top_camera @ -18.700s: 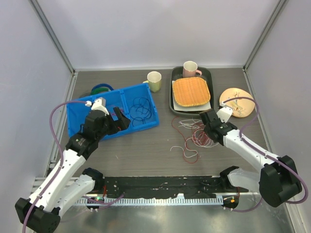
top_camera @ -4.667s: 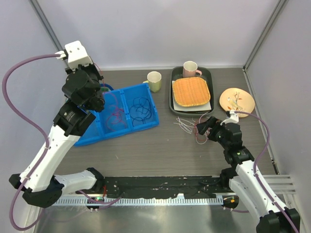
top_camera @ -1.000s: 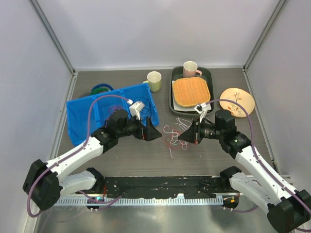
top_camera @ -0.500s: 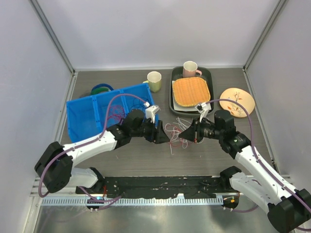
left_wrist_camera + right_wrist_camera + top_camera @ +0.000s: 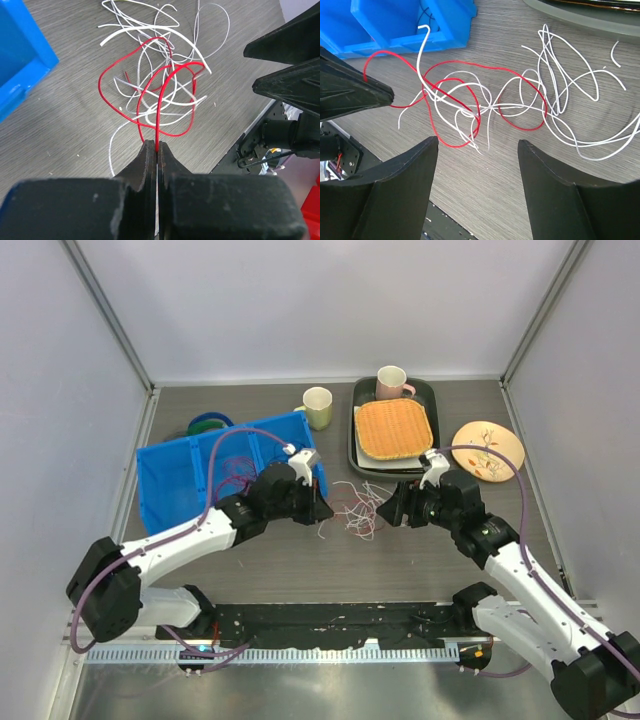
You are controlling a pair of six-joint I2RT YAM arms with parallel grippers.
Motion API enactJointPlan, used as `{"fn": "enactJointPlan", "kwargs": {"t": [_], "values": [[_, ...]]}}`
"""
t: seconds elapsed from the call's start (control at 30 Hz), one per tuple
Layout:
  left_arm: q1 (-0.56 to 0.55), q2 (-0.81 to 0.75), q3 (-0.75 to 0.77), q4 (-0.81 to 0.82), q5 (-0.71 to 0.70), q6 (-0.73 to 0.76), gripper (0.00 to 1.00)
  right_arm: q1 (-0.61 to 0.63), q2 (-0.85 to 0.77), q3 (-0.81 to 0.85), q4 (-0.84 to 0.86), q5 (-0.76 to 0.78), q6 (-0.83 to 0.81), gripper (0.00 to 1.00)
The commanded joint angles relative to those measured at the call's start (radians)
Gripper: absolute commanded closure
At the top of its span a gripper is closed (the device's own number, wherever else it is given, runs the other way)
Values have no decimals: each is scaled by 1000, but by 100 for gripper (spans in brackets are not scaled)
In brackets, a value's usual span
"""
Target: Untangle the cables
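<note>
A tangle of red and white cables lies on the table between my two grippers. My left gripper is at its left side. In the left wrist view this gripper is shut on a strand of the red cable, whose loops run up through the white cables. My right gripper is at the tangle's right side. Seen from the right wrist, it stands open just short of the red cable and white cables, holding nothing.
A blue bin with more thin cables stands at the left, a green-and-blue coil behind it. A cream cup, a dark tray with a woven mat and pink mug, and a flowered plate stand behind.
My left gripper has shut on the red cable and drawn back a little to the left. My right gripper has opened, let go of the tangle and backed off to the right.
</note>
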Motion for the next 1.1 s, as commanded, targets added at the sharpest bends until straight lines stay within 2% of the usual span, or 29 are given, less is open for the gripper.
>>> {"fn": "enactJointPlan", "kwargs": {"t": [0.0,0.13,0.3,0.43,0.5,0.57,0.63,0.77,0.9,1.07], "values": [[-4,-58,36,-27,-35,3,100,0,-34,-24,63,1,-21,30],[-11,-76,37,-31,-27,12,100,11,-59,-74,248,-68,-4,30],[-27,-101,33,-30,-1,28,100,12,-10,-36,298,-22,62,29],[-37,-133,16,-17,31,44,100,15,61,-10,356,-63,77,30],[-42,-162,1,-2,54,55,100,14,88,-3,372,-28,100,30],[-47,-181,-10,15,86,63,100,15,111,8,347,99,114,30],[-57,-210,-26,32,131,80,100,14,160,24,333,104,94,30],[-85,-245,-41,44,127,100,100,23,255,39,333,-181,70,30],[-88,-251,-39,30,93,103,100,52,318,25,333,-392,25,30],[-88,-245,-23,-11,30,115,100,104,355,8,255,-392,-68,30]]}}
